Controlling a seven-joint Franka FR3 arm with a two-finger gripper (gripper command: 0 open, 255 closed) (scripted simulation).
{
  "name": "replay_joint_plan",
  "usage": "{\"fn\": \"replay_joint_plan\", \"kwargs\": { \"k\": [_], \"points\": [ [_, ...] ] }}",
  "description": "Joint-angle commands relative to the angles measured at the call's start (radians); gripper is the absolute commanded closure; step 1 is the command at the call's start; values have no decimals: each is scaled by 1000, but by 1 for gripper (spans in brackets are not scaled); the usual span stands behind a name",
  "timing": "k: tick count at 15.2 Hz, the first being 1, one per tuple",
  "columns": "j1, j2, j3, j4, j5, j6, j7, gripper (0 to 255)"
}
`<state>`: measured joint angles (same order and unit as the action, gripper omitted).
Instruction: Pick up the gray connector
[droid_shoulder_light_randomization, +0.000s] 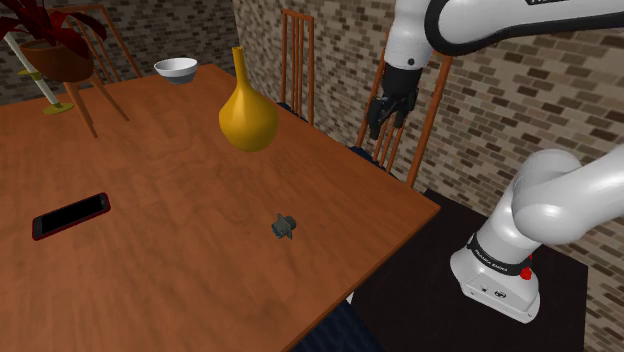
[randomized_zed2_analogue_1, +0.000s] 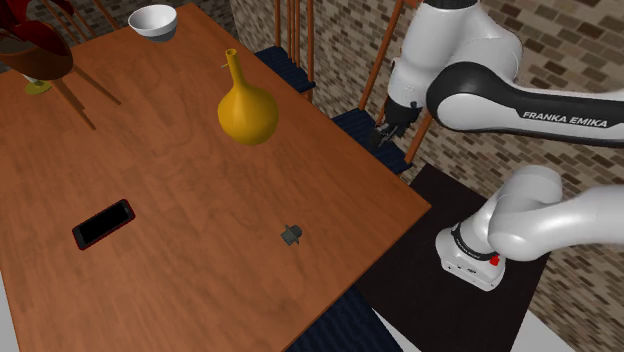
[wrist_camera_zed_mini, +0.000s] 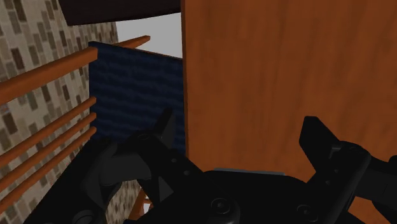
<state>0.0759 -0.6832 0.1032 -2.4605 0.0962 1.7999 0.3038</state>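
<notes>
The gray connector (droid_shoulder_light_randomization: 283, 227) (randomized_zed2_analogue_1: 292, 235) is a small dark grey piece lying on the brown wooden table (droid_shoulder_light_randomization: 180, 190) (randomized_zed2_analogue_1: 200, 180), near the edge closest to the stand. My black gripper (droid_shoulder_light_randomization: 385, 124) (randomized_zed2_analogue_1: 388, 134) hangs in the air beyond the table's edge, by a wooden chair, well up and to the right of the connector in the shoulder view. In the wrist view the gripper (wrist_camera_zed_mini: 242, 137) is open: its two fingers (wrist_camera_zed_mini: 167, 130) stand wide apart with nothing between them, over the table's edge and a blue chair seat (wrist_camera_zed_mini: 137, 95).
A yellow long-necked vase (droid_shoulder_light_randomization: 247, 110) (randomized_zed2_analogue_1: 246, 108) stands mid-table. A red-edged phone (droid_shoulder_light_randomization: 70, 215) (randomized_zed2_analogue_1: 103, 223) lies toward the left. A white bowl (droid_shoulder_light_randomization: 176, 69) (randomized_zed2_analogue_1: 153, 20) sits at the far end, near a plant stand (droid_shoulder_light_randomization: 60, 62). Wooden chairs (droid_shoulder_light_randomization: 299, 60) line the table's side.
</notes>
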Motion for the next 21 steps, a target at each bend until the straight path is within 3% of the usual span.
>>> {"fn": "replay_joint_plan", "kwargs": {
  "k": [1,12,17,21],
  "points": [
    [19,30,45,3,24,30,49,0],
    [79,280,278,126,74,177,309,0],
    [90,434,379,228,35,230,444,0],
    [102,577,450,331,-34,258,566,0]
  ]
}}
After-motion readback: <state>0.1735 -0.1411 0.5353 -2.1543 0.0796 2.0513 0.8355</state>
